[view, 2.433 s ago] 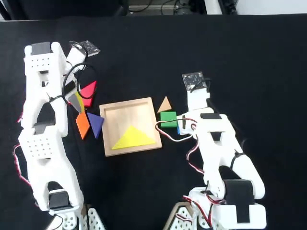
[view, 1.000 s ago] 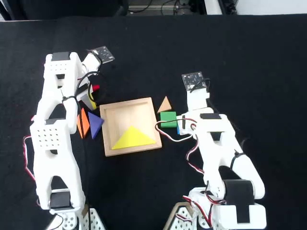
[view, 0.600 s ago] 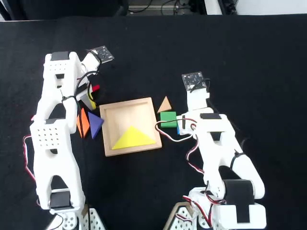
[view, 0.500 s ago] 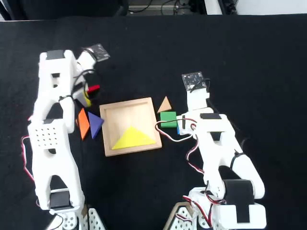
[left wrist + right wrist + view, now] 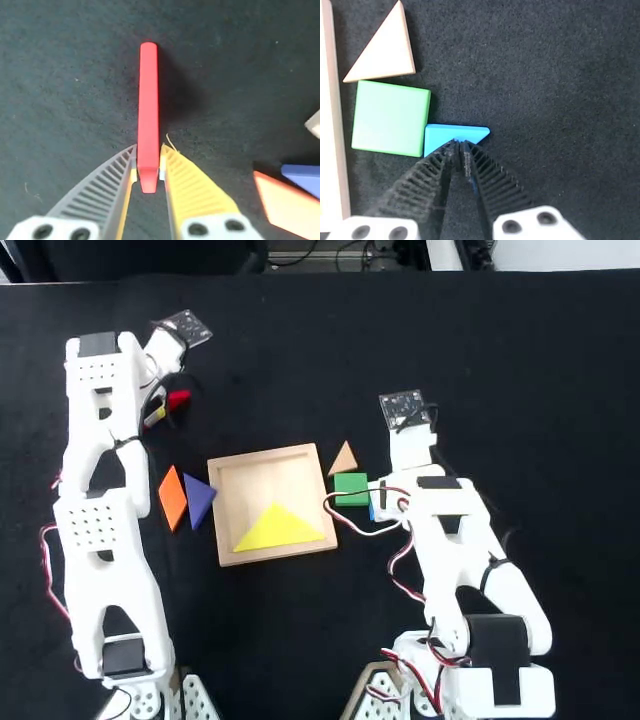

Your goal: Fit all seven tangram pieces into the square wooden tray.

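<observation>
Left gripper (image 5: pixel 148 169) pinches the red piece (image 5: pixel 148 100), 10 o'clock from the wooden tray (image 5: pixel 264 452) | right gripper (image 5: pixel 460 149) squeezed closed over the blue triangle (image 5: pixel 472 134), 3 o'clock from tray | yellow triangle (image 5: pixel 277 527) inside tray

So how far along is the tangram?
One of seven done: the yellow triangle lies in the tray. In hand: the left gripper holds the red piece on edge. Left outside: orange piece, dark blue triangle, tan triangle, green square, light blue triangle beneath the shut right gripper.

Seven tangram pieces (image 5: pixel 178 398) (image 5: pixel 173 497) (image 5: pixel 198 500) (image 5: pixel 277 528) (image 5: pixel 343 459) (image 5: pixel 350 488) (image 5: pixel 437 137), one tray (image 5: pixel 262 452)
</observation>
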Robot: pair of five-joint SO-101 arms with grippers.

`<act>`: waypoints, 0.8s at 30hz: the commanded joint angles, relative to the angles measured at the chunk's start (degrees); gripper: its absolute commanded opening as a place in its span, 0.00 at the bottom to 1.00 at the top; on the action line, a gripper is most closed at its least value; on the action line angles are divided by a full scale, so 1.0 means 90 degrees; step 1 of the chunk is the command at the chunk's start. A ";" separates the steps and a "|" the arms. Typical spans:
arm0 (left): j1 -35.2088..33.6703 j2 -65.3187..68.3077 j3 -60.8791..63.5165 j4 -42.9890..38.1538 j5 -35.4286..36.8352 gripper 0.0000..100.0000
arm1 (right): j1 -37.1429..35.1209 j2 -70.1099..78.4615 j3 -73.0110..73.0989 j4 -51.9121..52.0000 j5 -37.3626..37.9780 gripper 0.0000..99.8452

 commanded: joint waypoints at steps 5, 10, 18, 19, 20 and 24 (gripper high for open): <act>0.0513 -0.0352 -0.2046 0.1680 0.3810 0.03 | -0.0147 0.0093 -0.0376 0.0010 0.0059 0.01; 0.0630 -0.1934 -0.0650 0.1690 0.5294 0.03 | -0.0137 0.0093 -0.0376 0.0029 0.0059 0.01; 0.1529 -0.5343 0.2369 0.1631 0.7062 0.03 | -0.0127 0.0093 -0.0376 0.0039 0.0059 0.01; 0.1587 -0.5558 0.2681 0.1631 0.7346 0.03 | -0.0127 0.0093 -0.0376 0.0039 0.0059 0.01; 0.1617 -0.5714 0.3023 0.1631 0.7668 0.03 | -0.0127 0.0093 -0.0376 0.0039 0.0059 0.01; 0.1607 -0.5890 0.4361 0.1377 0.8694 0.03 | -0.0127 0.0093 -0.0376 0.0039 0.0059 0.01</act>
